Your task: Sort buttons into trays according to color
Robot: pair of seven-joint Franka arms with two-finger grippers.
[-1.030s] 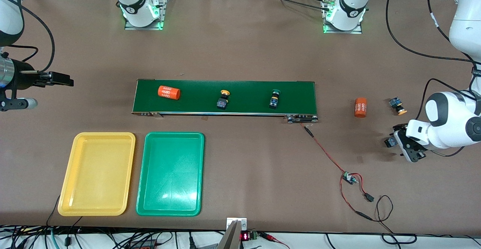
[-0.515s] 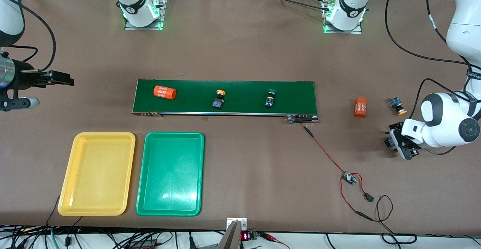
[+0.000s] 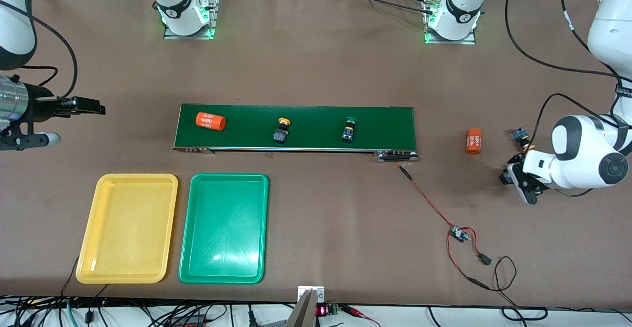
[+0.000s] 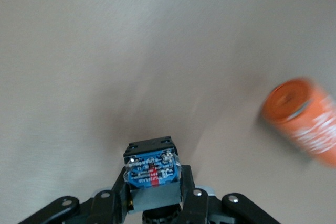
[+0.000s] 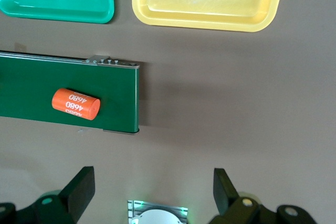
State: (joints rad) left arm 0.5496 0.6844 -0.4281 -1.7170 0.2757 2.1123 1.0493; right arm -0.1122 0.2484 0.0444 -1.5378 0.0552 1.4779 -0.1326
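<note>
My left gripper [image 3: 511, 178] is shut on a button [image 3: 504, 178] at the left arm's end of the table. Its blue-and-black body [image 4: 152, 167] sits between the fingers [image 4: 188, 192]; its cap is hidden. A second button [image 3: 520, 136] with a yellow-orange cap lies close by, partly covered by the arm. A yellow-capped button [image 3: 280, 132] and a green-capped button [image 3: 349, 130] lie on the belt. The yellow tray [image 3: 127, 228] and the green tray [image 3: 224, 228] stand side by side, nearer the front camera than the belt. My right gripper [image 3: 91, 105] hangs open over bare table off the belt's end [image 5: 155, 192].
The dark-green conveyor belt [image 3: 385, 119] crosses the middle and carries an orange cylinder [image 3: 210, 121] near the right arm's end. Another orange cylinder [image 3: 473, 141] lies on the table between the belt and my left gripper. A red wire with a small board [image 3: 459, 233] trails from the belt.
My left gripper has shut on the button and shifted with it toward the robots' bases. The cylinder and both buttons on the belt have moved toward the right arm's end. The right gripper crept slightly toward the belt.
</note>
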